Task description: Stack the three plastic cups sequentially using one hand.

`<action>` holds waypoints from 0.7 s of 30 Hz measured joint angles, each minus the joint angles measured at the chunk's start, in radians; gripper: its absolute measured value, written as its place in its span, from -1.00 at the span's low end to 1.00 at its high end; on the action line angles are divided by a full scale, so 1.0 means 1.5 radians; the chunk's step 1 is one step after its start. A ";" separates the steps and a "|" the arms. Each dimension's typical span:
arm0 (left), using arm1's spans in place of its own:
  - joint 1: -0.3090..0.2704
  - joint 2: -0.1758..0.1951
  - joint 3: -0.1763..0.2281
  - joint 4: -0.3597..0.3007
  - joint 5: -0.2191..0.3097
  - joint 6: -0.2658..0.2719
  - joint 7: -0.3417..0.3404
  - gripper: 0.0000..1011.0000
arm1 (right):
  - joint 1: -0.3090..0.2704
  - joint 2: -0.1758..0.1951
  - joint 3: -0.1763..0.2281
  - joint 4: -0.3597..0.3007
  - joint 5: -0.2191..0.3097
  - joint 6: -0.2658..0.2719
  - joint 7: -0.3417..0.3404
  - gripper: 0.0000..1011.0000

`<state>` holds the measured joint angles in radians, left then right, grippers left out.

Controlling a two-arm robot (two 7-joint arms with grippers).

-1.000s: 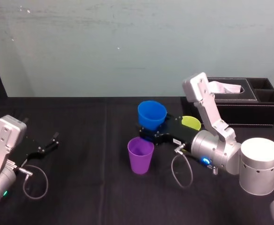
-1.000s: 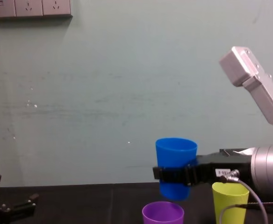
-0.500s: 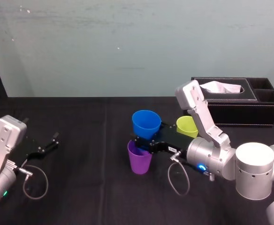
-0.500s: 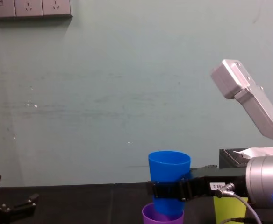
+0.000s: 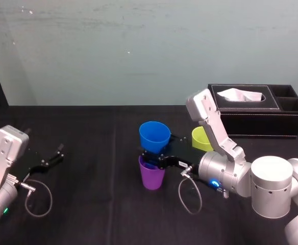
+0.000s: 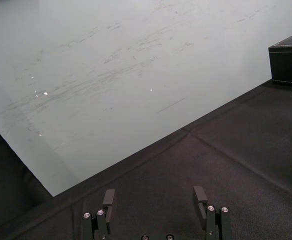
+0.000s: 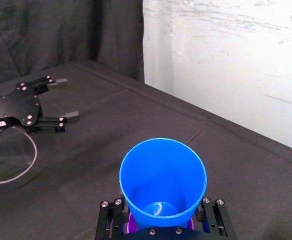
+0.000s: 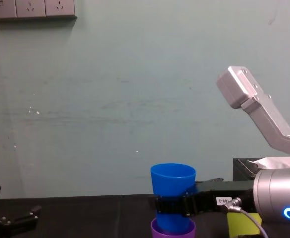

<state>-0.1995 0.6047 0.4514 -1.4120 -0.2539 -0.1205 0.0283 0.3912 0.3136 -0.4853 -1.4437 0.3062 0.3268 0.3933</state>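
While the right gripper (image 5: pixel 153 159) clasps the blue cup (image 5: pixel 154 136) around its lower half, the cup stands upright with its base lowered into the mouth of the purple cup (image 5: pixel 152 176) directly beneath the gripper. From the chest view, only the blue cup's bottom sits inside the purple rim; most of its body rises above it, so the two are partly nested. Looking down from the right wrist, the black fingers (image 7: pixel 212 216) press on opposite sides of the blue wall, with a sliver of purple showing under them. The purple cup stands on the black table (image 5: pixel 98 204). Just beyond the gripper's wrist, on the side away from the robot, the green cup (image 5: pixel 200 139) stands upright, near the held cup but apart from it. Farther back on the gripper's right lies the tissue box (image 5: pixel 256 109). Well off to the gripper's left, the left gripper (image 5: pixel 49 159) rests low over the table, its fingers spread with nothing between them.
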 joint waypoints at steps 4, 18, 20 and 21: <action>0.000 0.000 0.000 0.000 0.000 0.000 0.000 0.98 | 0.001 0.000 -0.001 0.004 -0.001 0.000 0.000 0.41; 0.000 0.000 0.000 0.000 0.000 0.000 0.000 0.98 | 0.005 -0.005 -0.005 0.018 -0.006 -0.004 -0.002 0.41; 0.000 0.000 0.000 0.000 0.000 0.000 0.000 0.98 | 0.005 -0.005 -0.005 0.018 -0.006 -0.004 -0.002 0.41; 0.000 0.000 0.000 0.000 0.000 0.000 0.000 0.98 | 0.005 -0.005 -0.005 0.017 -0.006 -0.004 -0.002 0.41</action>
<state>-0.1995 0.6047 0.4514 -1.4120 -0.2539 -0.1205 0.0283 0.3980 0.3060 -0.4920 -1.4177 0.2967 0.3209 0.3903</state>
